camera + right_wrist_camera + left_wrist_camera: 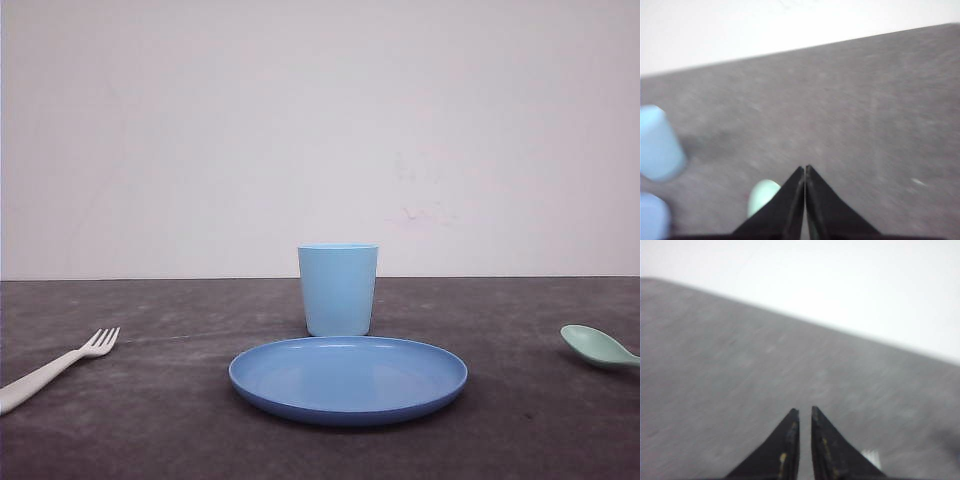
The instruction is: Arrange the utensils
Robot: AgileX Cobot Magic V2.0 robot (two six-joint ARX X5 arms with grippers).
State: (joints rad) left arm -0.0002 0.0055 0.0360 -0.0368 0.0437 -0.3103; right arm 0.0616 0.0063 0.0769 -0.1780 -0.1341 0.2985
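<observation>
Front view: cup (338, 289) behind plate (348, 379)

Even, soft light fills my front view, which is sharp; the plate (348, 379) lays a faint shadow on the dark table (150, 430), and the white wall (320, 130) is bright without glare. Both my wrist views are smeared with blur: the spoon (763, 196) and cup (659, 144) by my right gripper (805, 172) look soft-edged, and the wall is washed out.
</observation>
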